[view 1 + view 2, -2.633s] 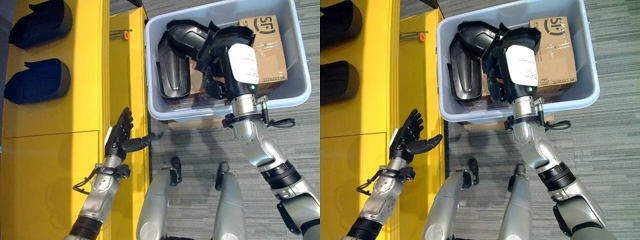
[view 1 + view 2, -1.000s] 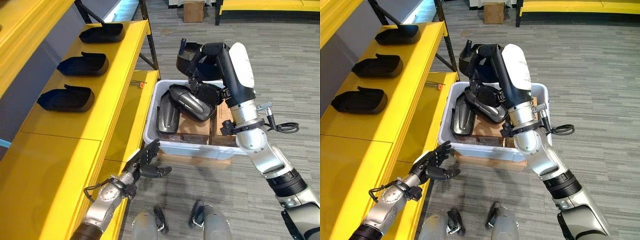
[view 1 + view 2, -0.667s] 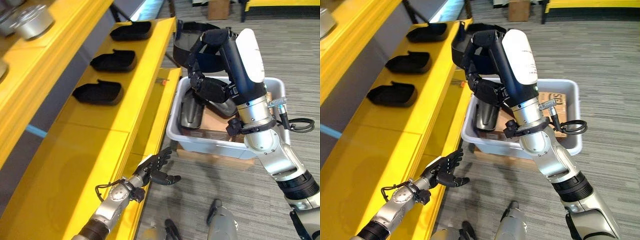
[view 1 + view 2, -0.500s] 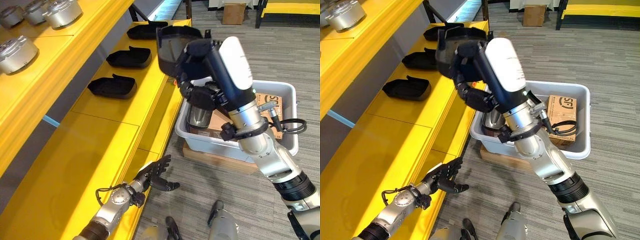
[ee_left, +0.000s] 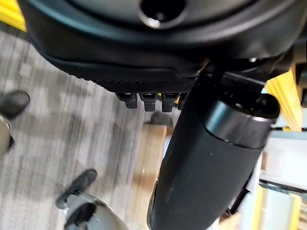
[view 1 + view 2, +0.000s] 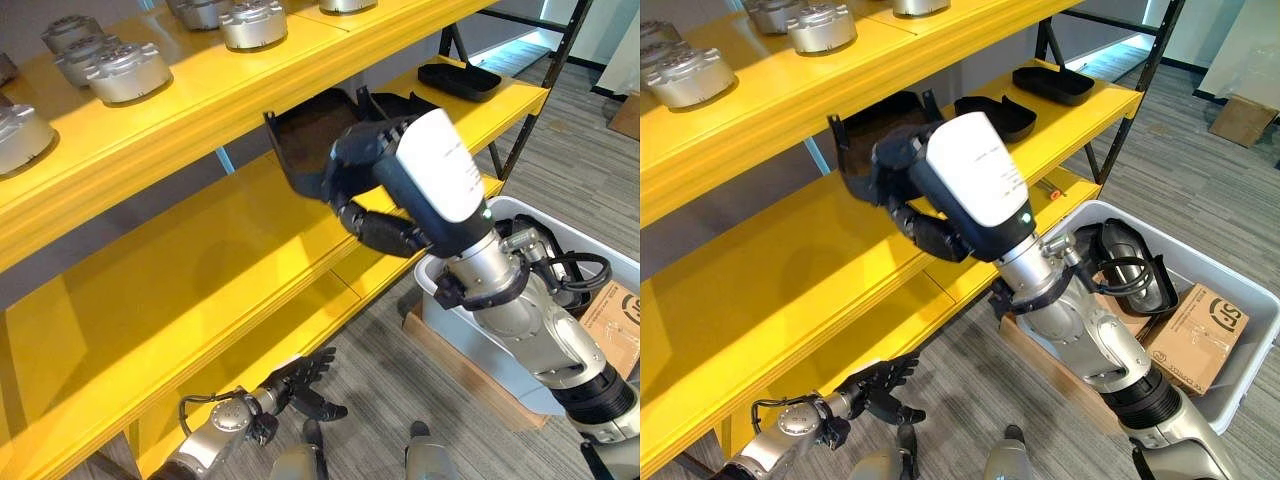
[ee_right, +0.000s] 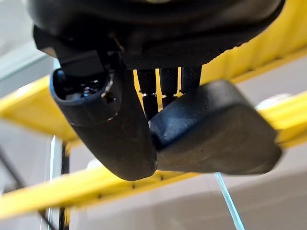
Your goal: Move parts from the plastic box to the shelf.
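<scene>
A: Change noted: the right hand point(image 6: 350, 165), fingers clamped on a black moulded part point(image 6: 315, 135), has lifted it out of the plastic box point(image 6: 1230, 385) and up to the yellow shelf point(image 6: 200, 270); placing comes next, probably.

B: Counts: three such parts point(image 6: 995, 115) on that shelf, one held, one part point(image 6: 1135, 265) visible in the box; several metal housings point(image 6: 125, 72) above; left hand point(image 6: 875, 385) low, fingers spread, empty.
</scene>
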Available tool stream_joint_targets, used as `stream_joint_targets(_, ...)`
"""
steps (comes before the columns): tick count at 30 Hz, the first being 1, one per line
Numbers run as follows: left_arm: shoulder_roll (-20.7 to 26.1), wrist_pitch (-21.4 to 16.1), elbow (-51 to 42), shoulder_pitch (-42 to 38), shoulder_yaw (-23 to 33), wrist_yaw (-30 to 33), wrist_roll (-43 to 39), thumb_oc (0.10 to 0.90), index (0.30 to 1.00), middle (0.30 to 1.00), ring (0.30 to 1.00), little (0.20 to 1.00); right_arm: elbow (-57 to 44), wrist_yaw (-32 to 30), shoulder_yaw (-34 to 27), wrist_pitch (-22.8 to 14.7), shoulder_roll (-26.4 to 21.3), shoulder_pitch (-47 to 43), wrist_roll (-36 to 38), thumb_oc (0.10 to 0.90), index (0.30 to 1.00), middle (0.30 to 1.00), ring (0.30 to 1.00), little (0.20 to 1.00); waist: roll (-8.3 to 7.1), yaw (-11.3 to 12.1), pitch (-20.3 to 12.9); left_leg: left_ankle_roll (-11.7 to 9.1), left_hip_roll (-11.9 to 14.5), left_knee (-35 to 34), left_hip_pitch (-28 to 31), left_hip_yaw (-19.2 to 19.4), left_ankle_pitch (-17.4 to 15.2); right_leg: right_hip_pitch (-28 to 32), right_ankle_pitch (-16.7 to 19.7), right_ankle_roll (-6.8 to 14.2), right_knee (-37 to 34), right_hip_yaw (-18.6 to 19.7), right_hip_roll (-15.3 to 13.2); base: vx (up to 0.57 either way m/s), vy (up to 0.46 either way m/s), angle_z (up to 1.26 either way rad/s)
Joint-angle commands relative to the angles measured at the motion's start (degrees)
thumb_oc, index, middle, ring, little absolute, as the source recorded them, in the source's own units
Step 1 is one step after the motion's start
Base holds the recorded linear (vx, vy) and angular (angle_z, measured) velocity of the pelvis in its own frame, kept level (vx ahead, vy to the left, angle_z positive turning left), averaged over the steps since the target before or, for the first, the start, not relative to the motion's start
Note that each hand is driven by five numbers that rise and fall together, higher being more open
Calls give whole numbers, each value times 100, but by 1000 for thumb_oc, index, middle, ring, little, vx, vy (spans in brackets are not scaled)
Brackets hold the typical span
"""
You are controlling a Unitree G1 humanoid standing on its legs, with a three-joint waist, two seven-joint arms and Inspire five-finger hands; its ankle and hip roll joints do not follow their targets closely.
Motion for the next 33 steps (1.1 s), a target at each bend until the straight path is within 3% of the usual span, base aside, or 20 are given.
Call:
stream_joint_targets(1, 124, -218, -645, -280, 484, 2, -291, 900, 1000, 1000, 1000, 1000, -600, -334, -303, -388, 61, -1069, 183, 400, 300, 300, 300, 300, -23, -51, -107, 305, -234, -25, 1086, 130, -949, 395, 84, -105, -417, -530, 78, 25, -19, 6)
stream_joint_targets(6, 114, -196, -683, -223, 544, 44, -326, 900, 1000, 1000, 1000, 1000, -785, 54, -104, -397, -90, -1241, 607, 400, 300, 300, 300, 300, -101, 47, -153, 287, -229, 48, 1075, 113, -976, 563, 80, -111, -526, -628, 27, 37, -6, 13)
stream_joint_targets(14, 104, -94, -678, -129, 630, 148, -271, 900, 1000, 1000, 1000, 1000, -704, 502, 239, 13, -10, -1330, 913, 400, 300, 300, 300, 300, -229, 271, -57, 353, -284, 385, 903, -63, -1099, 655, -15, -92, -380, -688, -83, 72, -25, 10)
stream_joint_targets(15, 109, -106, -669, -113, 655, 153, -313, 900, 1000, 1000, 1000, 1000, -688, 683, 313, 204, 13, -1314, 1076, 400, 300, 300, 300, 300, -256, 341, 6, 366, -282, 472, 834, -100, -1120, 655, -62, -108, -314, -725, -91, 61, -61, 15)
stream_joint_targets(20, 144, -23, -798, -55, 779, 133, -303, 900, 1000, 1000, 1000, 1000, -681, 675, 414, 332, -11, -1117, 852, 400, 300, 300, 300, 300, -296, 468, 161, 362, -279, 702, 632, -226, -1138, 622, -129, -138, -173, -821, -122, 47, -61, 17)
stream_joint_targets(25, 286, 23, -1024, 11, 911, 187, -407, 900, 1000, 1000, 1000, 1000, -431, 645, 454, 186, -127, -1013, 836, 400, 300, 300, 300, 300, -297, 567, 392, 374, -251, 952, 426, -206, -1157, 554, -239, -194, 47, -933, -141, 37, -49, 18)
stream_joint_targets(28, 299, 38, -1150, 19, 963, 174, -486, 900, 1000, 1000, 1000, 1000, -427, 734, 431, 257, -243, -913, 814, 400, 300, 300, 300, 300, -275, 550, 502, 433, -256, 1075, 372, -25, -1194, 534, -350, -272, 220, -1070, -133, 31, 22, 18)
stream_joint_targets(29, 294, -9, -1149, -106, 871, -32, -453, 900, 1000, 1000, 1000, 1000, -474, 657, 316, 441, -350, -742, 598, 400, 300, 300, 300, 300, -240, 454, 606, 337, -24, 1074, 286, 458, -994, 611, -384, -313, 296, -1333, -147, 67, 75, 36)
stream_joint_targets(31, 313, -13, -1193, -291, 765, -135, -550, 900, 1000, 1000, 1000, 1000, -430, 480, 147, 417, -542, -525, 477, 400, 300, 300, 300, 300, -240, 350, 751, 295, 182, 1223, 93, 742, -898, 726, -546, -376, 455, -1532, -176, 7, 126, 101)
stream_joint_targets(33, 325, 7, -1256, -342, 764, -163, -637, 900, 1000, 1000, 1000, 1000, -349, 364, 94, 269, -597, -429, 414, 400, 300, 300, 300, 300, -253, 338, 791, 336, 161, 1268, 36, 719, -928, 729, -608, -390, 538, -1566, -194, 7, 186, 128)
